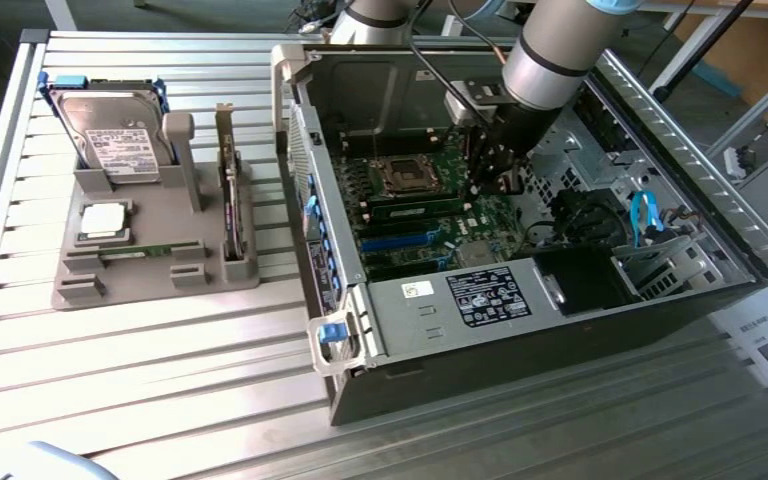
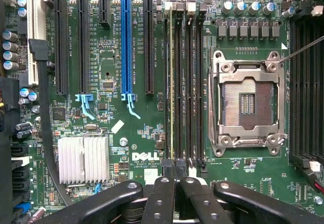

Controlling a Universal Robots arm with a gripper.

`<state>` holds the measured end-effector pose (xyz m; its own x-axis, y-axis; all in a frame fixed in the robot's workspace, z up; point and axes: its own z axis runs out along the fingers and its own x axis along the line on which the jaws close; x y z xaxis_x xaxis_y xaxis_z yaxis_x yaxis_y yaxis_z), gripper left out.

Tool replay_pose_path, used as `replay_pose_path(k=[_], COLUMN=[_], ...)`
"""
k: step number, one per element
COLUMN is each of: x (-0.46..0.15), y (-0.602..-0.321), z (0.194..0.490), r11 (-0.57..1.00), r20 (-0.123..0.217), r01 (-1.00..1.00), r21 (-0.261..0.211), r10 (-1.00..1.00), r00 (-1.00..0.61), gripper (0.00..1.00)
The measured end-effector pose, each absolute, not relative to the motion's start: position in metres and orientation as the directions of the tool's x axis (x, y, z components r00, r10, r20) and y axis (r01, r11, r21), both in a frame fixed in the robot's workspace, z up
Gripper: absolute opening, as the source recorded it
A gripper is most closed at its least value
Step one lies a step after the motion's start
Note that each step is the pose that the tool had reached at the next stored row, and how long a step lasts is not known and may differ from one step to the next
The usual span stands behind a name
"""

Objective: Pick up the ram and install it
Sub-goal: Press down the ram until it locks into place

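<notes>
The claw point(image 2: 177, 179) is standing with its two fingers pressed together, no gap between them, and it is hanging low inside the open computer case point(image 1: 558, 320), just over the motherboard point(image 2: 136, 133). In the exterior view the claw point(image 1: 495, 180) is reaching down beside the empty processor socket point(image 1: 404, 178). The ram point(image 2: 171, 82) is sitting on its edge in one of the long memory slots between the socket point(image 2: 248, 102) and the blue card slot point(image 2: 126, 41), and one end of it is lying right at the closed fingertips; whether they are touching it, I cannot tell. From outside, the ram point(image 1: 418, 208) is showing as a thin green strip just below the socket. On the grey holder point(image 1: 131, 285), well apart at the exterior view's left, a second ram stick point(image 1: 137, 251) is standing on its long edge in its groove, near the square processor chip point(image 1: 104, 220), the hard drive point(image 1: 111, 130) and the expansion card point(image 1: 233, 200), which is standing upright.
</notes>
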<state>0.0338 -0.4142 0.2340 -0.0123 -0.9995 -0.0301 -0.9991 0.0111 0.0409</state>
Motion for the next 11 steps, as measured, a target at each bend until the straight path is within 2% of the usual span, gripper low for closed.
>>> replay_pose_path(k=[11], x=[0.0338], y=[-0.4142], z=[0.2323], r11=[0.011], r20=[-0.030], r01=[-0.999], r21=[0.041], r10=[-0.999], r00=[-0.012], gripper=[0.10])
